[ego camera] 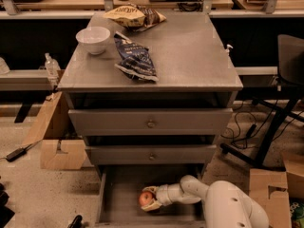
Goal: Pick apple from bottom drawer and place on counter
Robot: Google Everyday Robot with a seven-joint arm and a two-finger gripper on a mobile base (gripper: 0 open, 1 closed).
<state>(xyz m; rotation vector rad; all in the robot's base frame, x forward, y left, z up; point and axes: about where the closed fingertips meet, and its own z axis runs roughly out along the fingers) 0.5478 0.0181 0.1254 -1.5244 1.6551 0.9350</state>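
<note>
Camera view: jaws down in drawer (118, 199) around apple (146, 198), clamped or not impossible to tell; lift and bench (190, 56) placement not yet done.

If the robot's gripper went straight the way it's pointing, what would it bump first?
The apple. The gripper points left inside the bottom drawer, and the apple sits right at its tip, maybe touching already. Past the apple there is only the drawer's left wall.

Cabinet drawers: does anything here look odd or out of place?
An apple lies in the pulled-out bottom drawer, an odd spot for fruit. The gripper is right at it, low inside the drawer. Nothing looks spilled or broken.
</note>
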